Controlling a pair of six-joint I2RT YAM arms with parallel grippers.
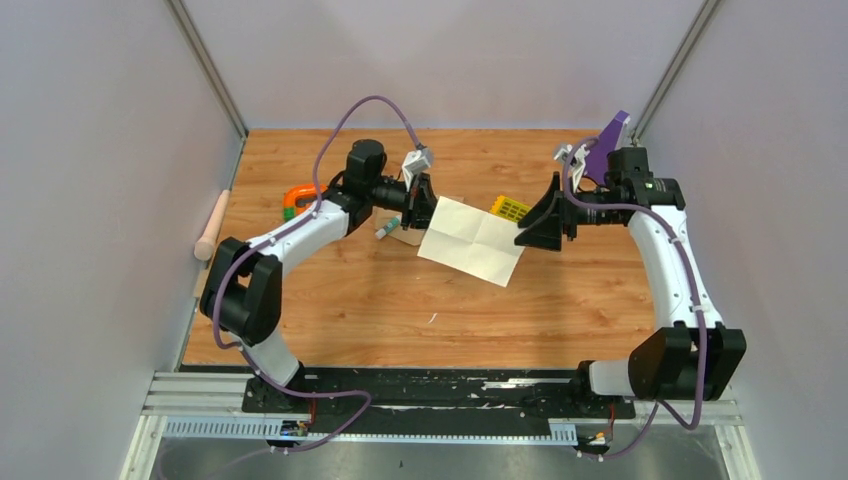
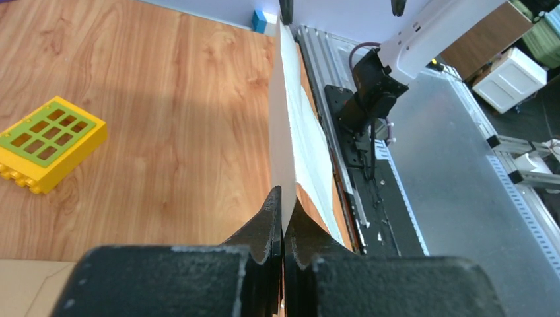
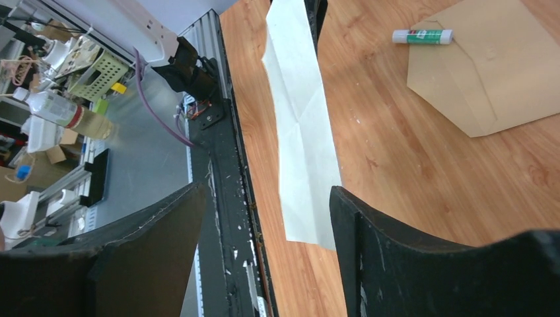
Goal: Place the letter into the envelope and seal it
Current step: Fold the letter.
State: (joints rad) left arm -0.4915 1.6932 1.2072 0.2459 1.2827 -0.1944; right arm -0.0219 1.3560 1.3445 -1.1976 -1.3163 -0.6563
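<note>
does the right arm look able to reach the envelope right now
Probably not directly: the letter, pinched in the left gripper, spans the gap between the open right gripper and the envelope, which lies flat beyond it. It would have to go around.

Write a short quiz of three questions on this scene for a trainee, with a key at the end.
1. True or false: the letter already lies inside the envelope.
2. The left gripper and the right gripper are both at the letter. Which one pinches it? A) left B) right C) both
3. Name the small thing that lies beside the envelope.
Key: 1 false; 2 A, since the right jaws stand open; 3 glue stick.
</note>
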